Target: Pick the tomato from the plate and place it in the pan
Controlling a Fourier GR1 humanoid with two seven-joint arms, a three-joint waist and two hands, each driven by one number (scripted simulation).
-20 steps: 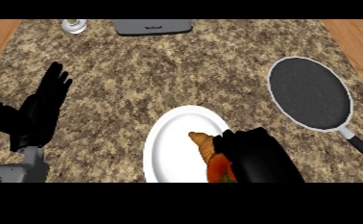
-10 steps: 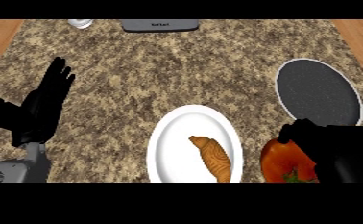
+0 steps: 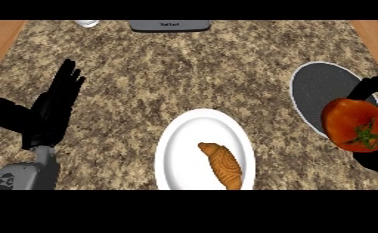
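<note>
Tomato point(image 3: 353, 124) at the view's right edge, red with a green stem, overlapping the near rim of the dark round pan point(image 3: 322, 94); whether touching the pan or above it cannot be told. Right hand point(image 3: 365, 88) showing only as black bits behind and below the tomato, curled round it. White plate point(image 3: 177, 149) low in the middle of the speckled stone counter point(image 3: 192, 67), well apart from the tomato, bearing only a croissant point(image 3: 222, 164). Left hand point(image 3: 55, 104) resting near the left edge, fingers straight and pointing up, holding nothing. Grey flat device point(image 3: 170, 25) and a small white object point(image 3: 86, 23) at the far edge.
</note>
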